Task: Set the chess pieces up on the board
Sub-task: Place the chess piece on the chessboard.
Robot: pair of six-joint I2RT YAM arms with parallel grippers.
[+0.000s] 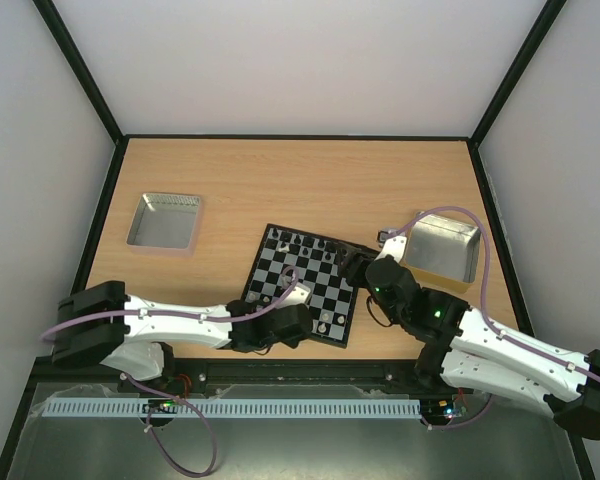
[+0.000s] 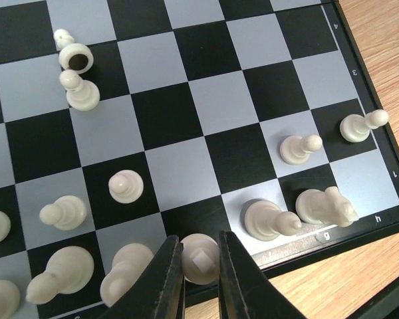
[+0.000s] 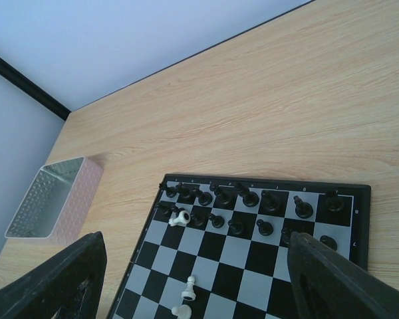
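Biggest stuff first: we're looking into a boxy cell with plain white walls (image 1: 300,60) and black corner posts (image 1: 80,68), and a light wood table (image 1: 310,180) fills the bottom of it. The left arm (image 1: 170,322) and the right arm (image 1: 510,355) reach in from the near edge, and both end at the board (image 1: 315,290). The board sits near the front middle of the table, turned at an angle to the edge. There are two shiny metal trays. The left tray (image 1: 165,222) is well off to the far left, and the right tray (image 1: 442,245) is near the board's right corner.

Now the grippers. The right gripper (image 3: 199,286) is released. Its jaws are spread really wide, and it hangs above the board with the checks showing between them. The left gripper (image 2: 199,256) is down at the board's near border, clenched on a white chessman (image 2: 201,260). The black fingers (image 2: 169,272) hug it from both sides, and we can make out a square mark on its top.

On to the small stuff. The black pieces (image 3: 251,197) stand in two rows along the far edge of the board, and one stray white piece (image 3: 179,217) lies tipped over among them. The cream-white pieces (image 2: 126,186) crowd the near rows around the left gripper, and a few sit over by the corner marked g and h. One tipped piece (image 2: 75,58) farther up the board shows us a round dark underside, so it's lying on its side.
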